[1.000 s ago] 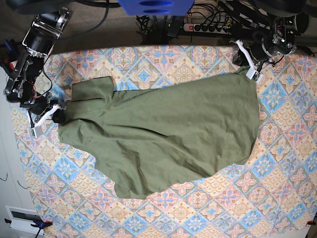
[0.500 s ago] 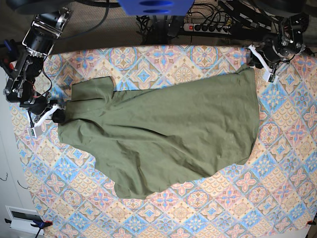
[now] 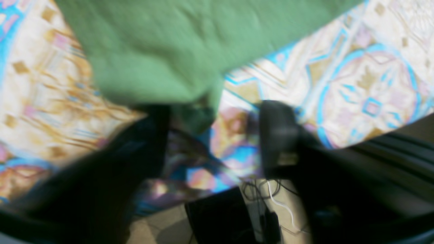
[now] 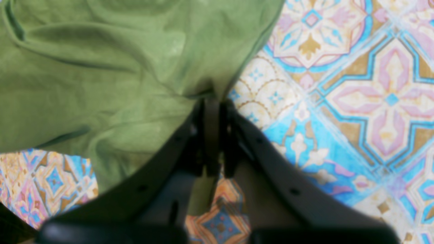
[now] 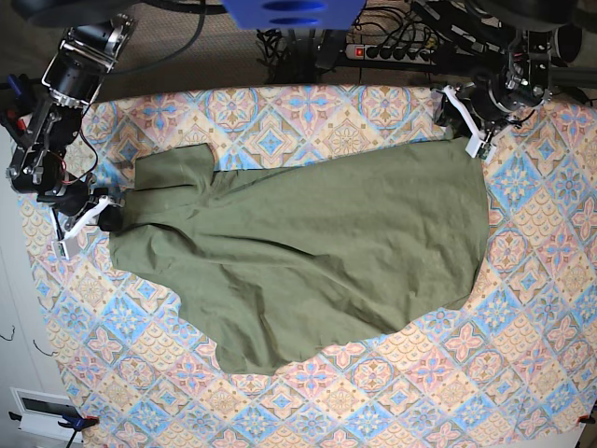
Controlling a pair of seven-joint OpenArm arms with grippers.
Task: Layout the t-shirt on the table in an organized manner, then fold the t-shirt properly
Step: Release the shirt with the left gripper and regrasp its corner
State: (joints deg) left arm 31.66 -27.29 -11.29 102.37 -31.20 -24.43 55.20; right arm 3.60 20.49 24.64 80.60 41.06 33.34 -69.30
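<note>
The olive-green t-shirt [image 5: 308, 252] lies spread but skewed across the patterned table [image 5: 522, 327], with one sleeve at the far left. My right gripper [image 5: 104, 217], on the left of the base view, is shut on the shirt's left edge. In the right wrist view its jaws [image 4: 212, 101] pinch a fold of green cloth [image 4: 84, 67]. My left gripper [image 5: 466, 126] is at the shirt's far right corner. In the blurred left wrist view it [image 3: 213, 135] is open, with the shirt's corner [image 3: 152, 51] just ahead of and between the fingers [image 3: 276, 135].
A power strip with cables [image 5: 392, 51] lies behind the table's far edge, next to a blue object [image 5: 294, 11]. A white box [image 5: 42, 411] sits off the near left corner. The left wrist view shows the table edge with cables [image 3: 268, 196] below.
My left gripper swung out to the right of the shirt's far corner and has come back to it. The right gripper and the shirt have hardly moved.
</note>
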